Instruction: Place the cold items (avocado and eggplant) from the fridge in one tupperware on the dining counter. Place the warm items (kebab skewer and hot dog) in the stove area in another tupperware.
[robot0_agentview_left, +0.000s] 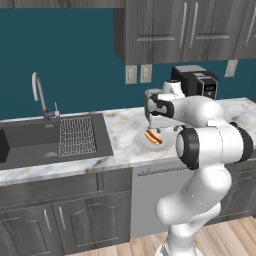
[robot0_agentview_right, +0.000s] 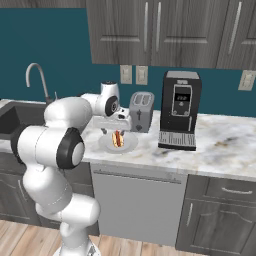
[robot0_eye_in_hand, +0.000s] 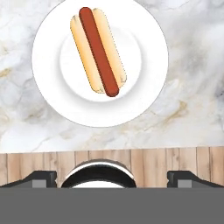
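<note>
I hold the two-finger gripper (robot0_eye_in_hand: 112, 175), jaws fully apart, above the hot dog in its tan bun (robot0_eye_in_hand: 98, 51) on the round white plate (robot0_eye_in_hand: 144, 92), lining up a grasp.

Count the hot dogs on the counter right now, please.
1. The hot dog lies on the white plate on the marble counter, left of the toaster. Others may be out of view.
</note>
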